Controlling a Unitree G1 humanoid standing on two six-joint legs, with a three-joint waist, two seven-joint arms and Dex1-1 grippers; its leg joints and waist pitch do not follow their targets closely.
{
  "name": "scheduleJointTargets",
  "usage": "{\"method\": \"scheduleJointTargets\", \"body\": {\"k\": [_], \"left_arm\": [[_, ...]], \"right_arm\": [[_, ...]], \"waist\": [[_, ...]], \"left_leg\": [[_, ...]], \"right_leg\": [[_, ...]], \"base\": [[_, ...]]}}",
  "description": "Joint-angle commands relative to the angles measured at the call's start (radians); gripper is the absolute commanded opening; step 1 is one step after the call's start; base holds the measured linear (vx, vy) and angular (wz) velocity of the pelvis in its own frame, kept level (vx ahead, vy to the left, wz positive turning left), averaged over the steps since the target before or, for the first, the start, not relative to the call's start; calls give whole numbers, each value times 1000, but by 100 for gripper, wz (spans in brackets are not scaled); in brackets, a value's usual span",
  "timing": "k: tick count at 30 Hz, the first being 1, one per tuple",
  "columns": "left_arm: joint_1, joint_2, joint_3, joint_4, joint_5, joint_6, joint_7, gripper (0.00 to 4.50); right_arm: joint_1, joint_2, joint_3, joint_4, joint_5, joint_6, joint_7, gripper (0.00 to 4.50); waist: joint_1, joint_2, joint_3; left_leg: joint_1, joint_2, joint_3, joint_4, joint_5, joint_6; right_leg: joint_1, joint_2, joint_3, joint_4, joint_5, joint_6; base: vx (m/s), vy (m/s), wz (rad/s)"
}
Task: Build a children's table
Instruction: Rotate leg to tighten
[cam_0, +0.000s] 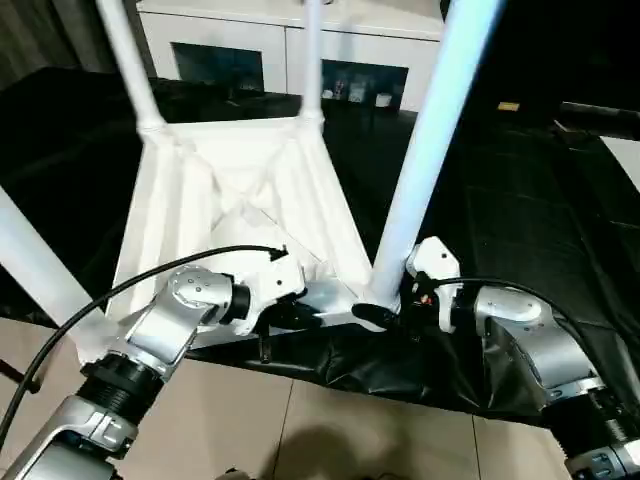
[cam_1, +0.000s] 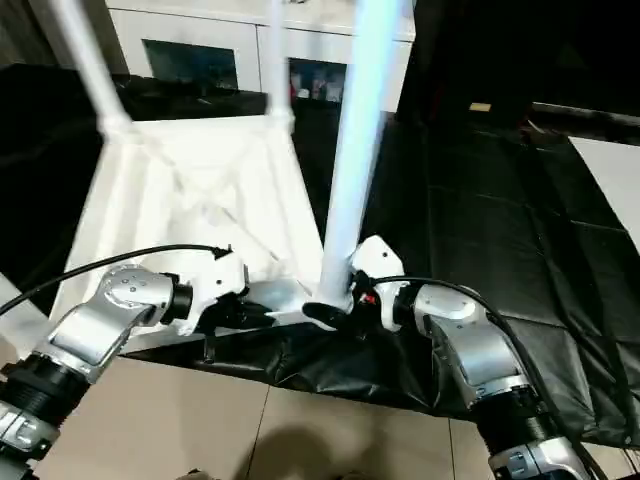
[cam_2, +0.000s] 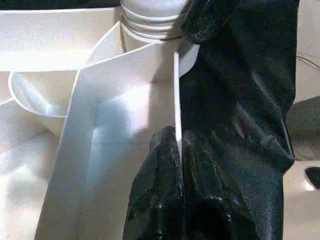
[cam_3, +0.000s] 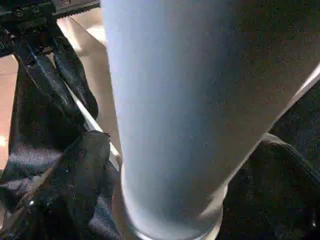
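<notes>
The children's table lies upside down, its white ribbed top (cam_0: 235, 200) on a black cloth. Four white legs stand up from its corner sockets. The near right leg (cam_0: 430, 130) rises just in front of my right gripper (cam_0: 385, 312), which is open with a black finger on either side of the leg's base (cam_3: 175, 100). My left gripper (cam_2: 177, 142) is shut on the thin near rim of the top, close to that same corner. The near left leg (cam_0: 35, 265) and both far legs (cam_0: 125, 55) lean out of the picture.
The black cloth (cam_0: 520, 220) covers the work surface and hangs over its near edge onto beige floor tiles (cam_0: 300, 430). A white cabinet with glass doors (cam_0: 270, 50) stands behind. A black cable (cam_0: 100, 300) loops from my left wrist.
</notes>
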Motion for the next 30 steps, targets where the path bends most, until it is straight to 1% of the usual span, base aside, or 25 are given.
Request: {"method": "scheduleJointTargets", "body": {"k": [1,4,6,7,8,9,11,12,13,14,16,17,18,19,20,21,22,23,24,25,26,27,28,29,30], "left_arm": [[-3,-5,-9,-30,2,-11,-13,0],[-4,-3,-7,-33,1,-8,-14,0],[-4,-2,-6,-34,0,-6,-14,0],[-4,-2,-5,-33,-1,-6,-14,0],[-4,-1,-5,-33,-1,-6,-13,0],[-5,-1,-5,-32,0,-7,-14,0],[-5,0,-4,-31,1,-6,-15,0],[-4,1,-4,-31,1,-6,-16,0],[-4,1,-4,-31,1,-6,-16,0],[-4,2,-4,-31,1,-4,-17,0],[-2,5,-4,-31,1,-4,-19,0],[-1,5,-2,-30,3,1,-12,0],[-1,1,1,-29,2,5,-5,0],[-3,-8,6,-25,3,15,12,0],[-5,-16,10,-22,3,25,26,0],[-11,-35,17,-13,6,37,58,0],[-19,-58,25,0,11,53,96,0],[-19,-58,25,0,11,53,96,0],[-35,-97,32,25,23,70,158,0],[-35,-97,32,25,23,70,158,0],[-73,-171,48,85,44,106,275,0],[-80,-184,51,96,47,112,296,0],[-98,-216,58,125,56,128,347,0],[-98,-216,58,125,56,128,347,0],[-166,-309,92,239,68,155,511,0]], "right_arm": [[-22,-4,4,10,2,-5,18,395],[-18,-5,2,11,3,-2,28,354],[-15,-6,2,13,1,-4,30,352],[-13,-10,4,16,-3,-9,33,343],[-13,-11,5,17,-5,-11,34,318],[-12,-12,5,20,-8,-14,34,312],[-12,-12,4,24,-9,-12,38,303],[-11,-11,3,25,-9,-10,37,303],[-11,-11,3,25,-9,-10,37,282],[-10,-10,2,27,-10,-9,39,282],[-9,-8,2,31,-10,-3,37,276],[-11,6,-9,46,-10,8,8,276],[-15,18,-18,57,-10,16,-16,272],[-20,36,-30,72,-11,28,-54,272],[-24,50,-40,82,-11,37,-81,272],[-32,80,-61,100,-9,57,-143,272],[-42,115,-87,118,-1,86,-209,272],[-42,115,-87,118,-1,86,-209,272],[-59,163,-115,149,-6,105,-311,272],[-59,163,-115,149,-6,105,-311,272],[-91,243,-145,203,-21,128,-468,271],[-98,256,-148,212,-25,130,-493,270],[-113,287,-153,237,-36,133,-553,270],[-113,287,-153,237,-36,133,-553,270],[-180,371,-163,342,-61,122,-712,270]], "waist": [[-5,-3,-64],[-4,-4,-64],[-4,-3,-63],[-5,-3,-63],[-4,-3,-62],[-5,-3,-63],[-4,-3,-64],[-5,0,-64],[-5,-2,-64],[-4,0,-64],[-5,-1,-65],[-6,-4,-64],[-6,-3,-63],[-8,-3,-63],[-8,-3,-63],[-15,-3,-61],[-22,-5,-59],[-24,-4,-58],[-27,-2,-59],[-27,-2,-59],[-32,-2,-58],[-37,-4,-56],[-37,-5,-60],[-40,-5,-61],[-44,0,-61]], "left_leg": [[4,12,4,-73,-199,33],[4,11,5,-72,-192,40],[5,12,5,-72,-202,38],[5,11,5,-72,-203,36],[5,11,5,-72,-205,36],[5,12,4,-72,-204,36],[5,12,4,-72,-197,37],[5,12,4,-72,-193,37],[5,11,5,-71,-193,37],[5,11,4,-71,-192,37],[5,11,5,-71,-192,38],[5,11,5,-71,-191,39],[5,11,5,-72,-196,38],[4,10,4,-73,-205,33],[4,10,4,-73,-205,33],[5,9,2,-74,-220,20],[2,7,2,-76,-229,13],[0,7,-1,-78,-233,8],[2,6,-1,-77,-244,-1],[2,6,-1,-77,-244,-1],[4,4,-1,-77,-256,-9],[7,1,-2,-75,-267,-20],[9,0,-2,-73,-268,-20],[5,1,-3,-74,-256,-16],[7,-1,1,-71,-251,-14]], "right_leg": [[51,-47,26,-71,-239,-189],[53,-47,26,-69,-225,-197],[52,-48,25,-72,-249,-193],[52,-48,26,-73,-256,-191],[52,-47,26,-73,-260,-190],[52,-47,25,-73,-261,-188],[52,-47,25,-71,-247,-190],[52,-47,25,-70,-238,-193],[52,-46,25,-70,-233,-194],[53,-47,25,-69,-229,-197],[53,-46,25,-69,-223,-200],[53,-47,25,-70,-224,-200],[52,-47,25,-70,-235,-201],[53,-47,24,-72,-256,-195],[53,-47,24,-72,-256,-195],[51,-48,23,-75,-299,-187],[51,-46,23,-77,-328,-178],[51,-46,21,-79,-350,-170],[48,-47,21,-82,-384,-155],[48,-47,21,-82,-384,-155],[44,-47,23,-88,-420,-139],[40,-46,20,-93,-454,-131],[42,-47,20,-94,-462,-126],[43,-48,22,-92,-437,-128],[37,-43,23,-94,-409,-135]], "base": [[0,0,0],[0,0,0],[0,0,0],[0,0,0],[0,0,0],[0,0,0],[0,0,0],[0,0,0],[0,0,0],[0,0,0],[0,0,0],[0,0,0],[0,0,0],[0,0,0],[0,0,0],[0,0,0],[0,0,0],[0,0,0],[0,0,0],[0,0,0],[0,0,0],[0,0,0],[0,0,0],[0,0,0],[0,0,0]]}}
